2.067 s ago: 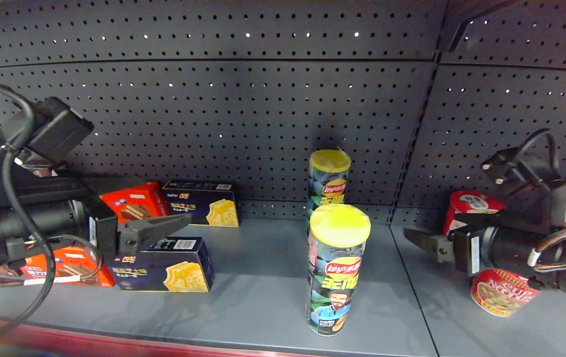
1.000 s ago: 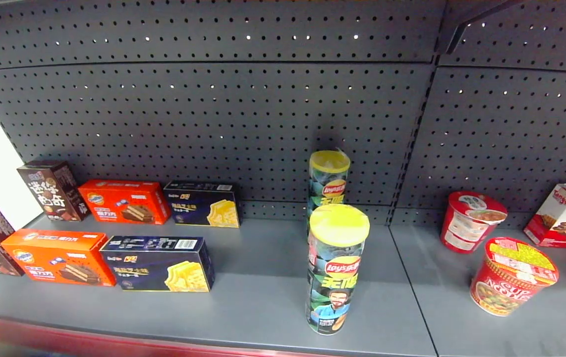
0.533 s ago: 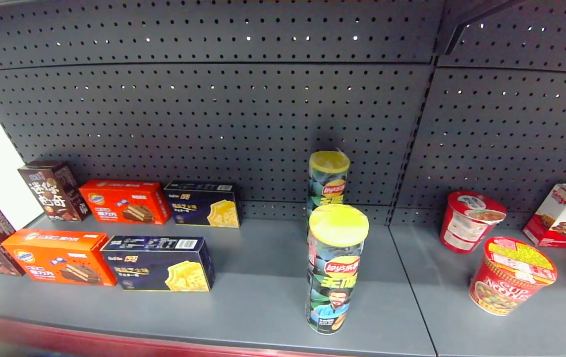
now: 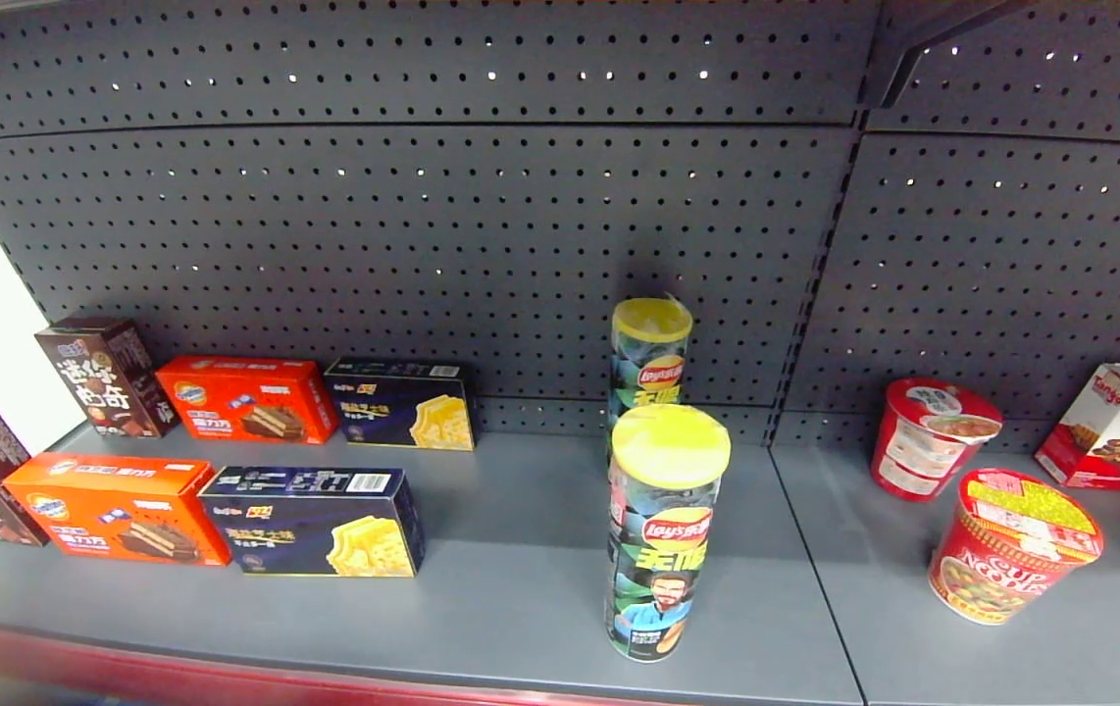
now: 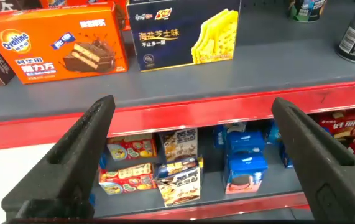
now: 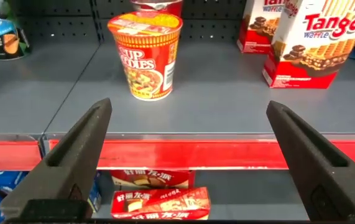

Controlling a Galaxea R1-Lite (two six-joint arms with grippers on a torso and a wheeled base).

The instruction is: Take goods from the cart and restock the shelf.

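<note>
The left gripper [image 5: 191,102] and right gripper [image 6: 188,104] are spread wide, nothing held (both before the red front edge of the shelf [image 4: 521,598]). A chip can [image 4: 666,529] is stood near that edge; open floor is seen at its 9 o'clock, up to the blue box [image 4: 320,520]

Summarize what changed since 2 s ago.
Both arms pulled back off the shelf; the left gripper and right gripper now face its front edge, fingers open, empty. Chip cans, boxes and noodle cups stayed put.
</note>
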